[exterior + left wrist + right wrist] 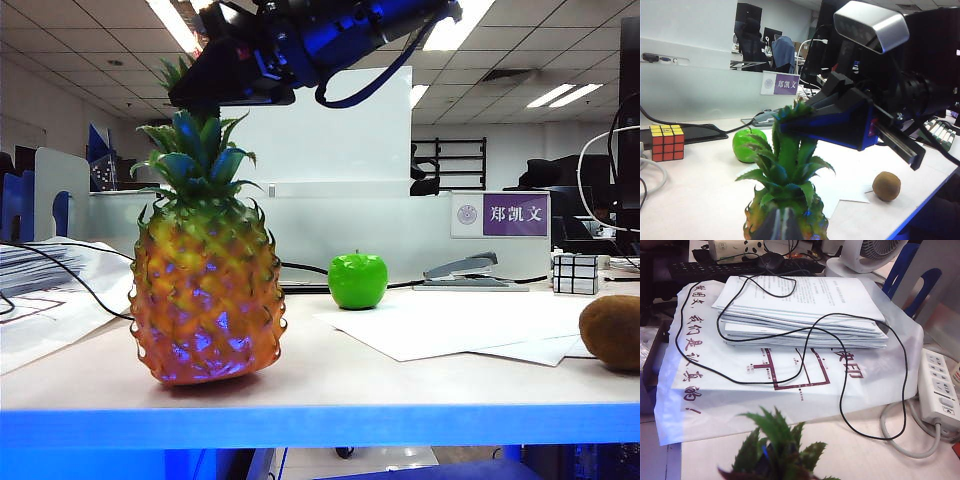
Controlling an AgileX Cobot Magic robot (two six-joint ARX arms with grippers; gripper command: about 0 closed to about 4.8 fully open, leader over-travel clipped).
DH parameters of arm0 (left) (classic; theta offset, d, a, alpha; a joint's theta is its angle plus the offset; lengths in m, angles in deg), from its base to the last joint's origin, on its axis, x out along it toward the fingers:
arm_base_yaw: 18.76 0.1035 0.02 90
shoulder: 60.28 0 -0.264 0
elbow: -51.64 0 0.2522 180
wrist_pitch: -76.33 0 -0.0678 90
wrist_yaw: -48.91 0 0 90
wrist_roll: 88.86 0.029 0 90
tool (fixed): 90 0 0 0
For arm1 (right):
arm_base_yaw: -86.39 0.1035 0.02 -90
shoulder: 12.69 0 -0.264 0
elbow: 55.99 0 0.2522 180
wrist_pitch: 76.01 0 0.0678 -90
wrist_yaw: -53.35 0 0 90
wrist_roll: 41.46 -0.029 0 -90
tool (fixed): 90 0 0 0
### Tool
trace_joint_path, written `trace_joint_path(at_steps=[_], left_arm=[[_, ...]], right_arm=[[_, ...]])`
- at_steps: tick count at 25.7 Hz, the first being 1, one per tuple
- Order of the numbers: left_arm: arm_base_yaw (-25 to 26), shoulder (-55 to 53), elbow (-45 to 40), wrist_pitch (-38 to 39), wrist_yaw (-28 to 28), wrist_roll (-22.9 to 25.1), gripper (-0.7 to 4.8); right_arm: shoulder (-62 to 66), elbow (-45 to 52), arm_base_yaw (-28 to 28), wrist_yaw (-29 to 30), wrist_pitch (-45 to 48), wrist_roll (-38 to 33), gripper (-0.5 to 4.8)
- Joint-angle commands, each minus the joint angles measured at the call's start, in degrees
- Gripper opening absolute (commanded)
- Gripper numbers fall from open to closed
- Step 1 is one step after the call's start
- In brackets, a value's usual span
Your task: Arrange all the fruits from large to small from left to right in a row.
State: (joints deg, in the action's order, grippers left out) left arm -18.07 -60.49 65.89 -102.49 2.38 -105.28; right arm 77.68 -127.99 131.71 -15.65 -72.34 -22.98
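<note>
The pineapple (205,290) stands at the left of the desk, leaning a little, its base on the desk top. My right gripper (190,95) reaches in nearly level from the right and is shut on the leaves of the crown (790,150); in the right wrist view those leaves (780,450) hide its fingertips. The green apple (357,280) sits behind the middle of the desk. The brown kiwi (612,332) lies at the right edge. My left gripper (781,227) hangs shut and empty just before the pineapple, touching nothing.
A Rubik's cube (667,142) sits at the left and a silver mirror cube (577,272) and stapler (465,270) at the back right. Loose paper sheets (450,325) lie under the right half. A paper stack with black cables (800,310) and a power strip (940,390) lie beyond the pineapple.
</note>
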Motion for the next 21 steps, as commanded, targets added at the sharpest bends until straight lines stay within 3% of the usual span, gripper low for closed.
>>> trace_joint_path(at_steps=[1,4,6,9,13,18,21], left_arm=[[0.1,0.1,0.1,-0.3,0.3,0.0,0.25],[0.1,0.1,0.1,-0.3,0.3,0.0,0.25],[0.1,0.1,0.1,-0.3,0.3,0.0,0.25],[0.1,0.1,0.1,-0.3,0.3,0.0,0.25],[0.1,0.1,0.1,-0.3,0.3,-0.1,0.25],[0.1,0.1,0.1,-0.2,0.3,-0.1,0.25],[0.1,0.1,0.1,0.0,0.3,0.0,0.25]], right_arm=[[-0.3,0.1,0.1,-0.2,2.2,-0.7,0.33],[-0.3,0.2,0.1,-1.3,2.0,-0.7,1.68],[-0.3,0.2,0.1,-1.4,1.9,-0.6,2.07],[-0.3,0.2,0.1,-1.7,1.7,-0.9,3.24],[-0.3,0.2,0.1,-1.9,1.7,-2.0,4.36],[-0.5,0.2,0.1,-2.0,2.9,-2.0,4.79],[-1.0,0.1,0.0,-2.0,5.1,-2.0,4.79]])
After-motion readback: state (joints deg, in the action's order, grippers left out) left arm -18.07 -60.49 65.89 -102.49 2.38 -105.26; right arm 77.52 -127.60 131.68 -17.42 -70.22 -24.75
